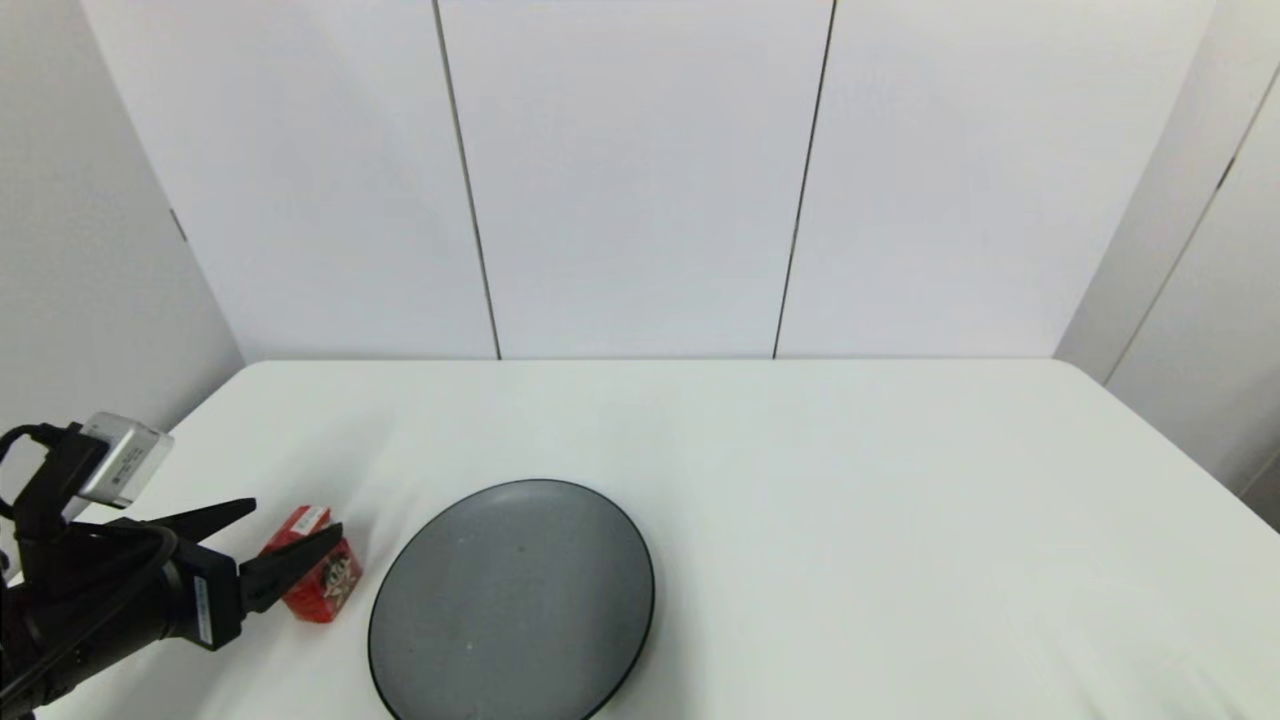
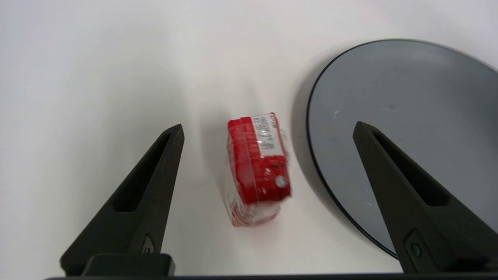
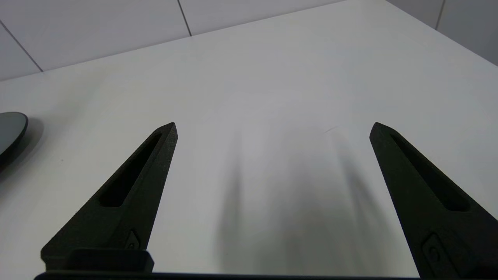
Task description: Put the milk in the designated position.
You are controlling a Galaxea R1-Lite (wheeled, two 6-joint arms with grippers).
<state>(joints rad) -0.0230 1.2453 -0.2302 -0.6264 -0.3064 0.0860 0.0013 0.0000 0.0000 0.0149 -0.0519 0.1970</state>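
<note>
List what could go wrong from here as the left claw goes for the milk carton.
1. The milk carton lies skewed between the open fingers of the left claw; closing now may twist or tip it rather than grip it squarely.
2. The dark grey plate sits close beside the carton; the finger on that side may strike its rim while descending.
3. The carton looks glossy, so it might slip.

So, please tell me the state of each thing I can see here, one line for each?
milk carton: on the table beside the plate, not on it, ungripped.
left gripper: open, fingers either side of the carton, not touching it.
right gripper: open, empty, over bare table.
dark grey plate: empty, flat on the table.
</note>
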